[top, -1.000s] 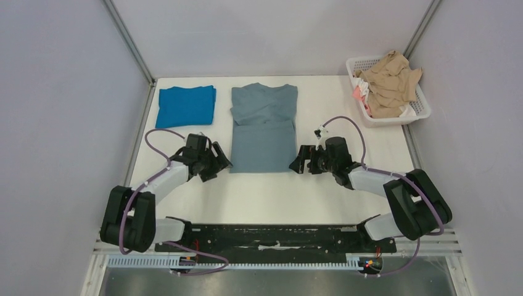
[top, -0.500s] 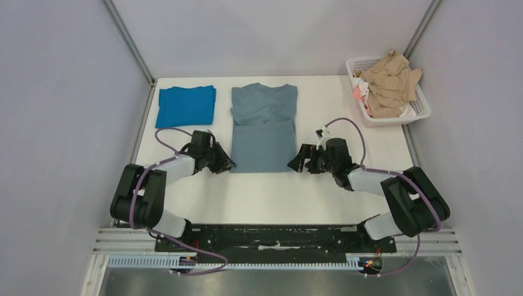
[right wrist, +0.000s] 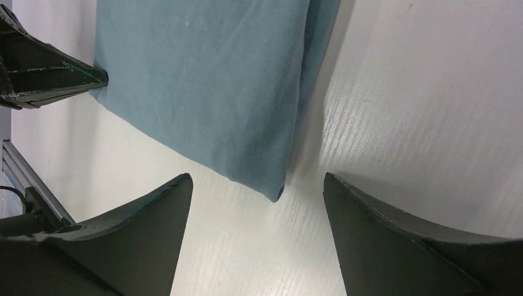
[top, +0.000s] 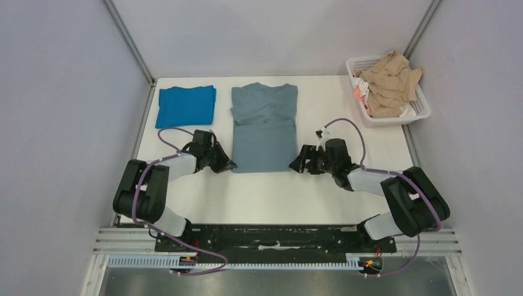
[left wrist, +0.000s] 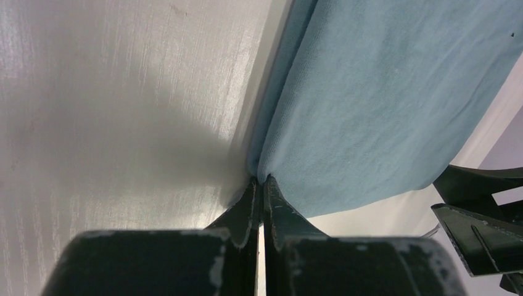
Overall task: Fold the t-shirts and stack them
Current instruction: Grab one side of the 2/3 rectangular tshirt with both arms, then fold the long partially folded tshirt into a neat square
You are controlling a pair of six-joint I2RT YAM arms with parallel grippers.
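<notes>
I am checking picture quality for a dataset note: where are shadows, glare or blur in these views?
Left wrist view: a dark shadow lies on the table beside the grey-blue t-shirt, glare at upper left. Right wrist view: streaky glare right of the shirt; the right gripper shows as a dark silhouette. Top view: even light, faint shadows under the arms.
</notes>
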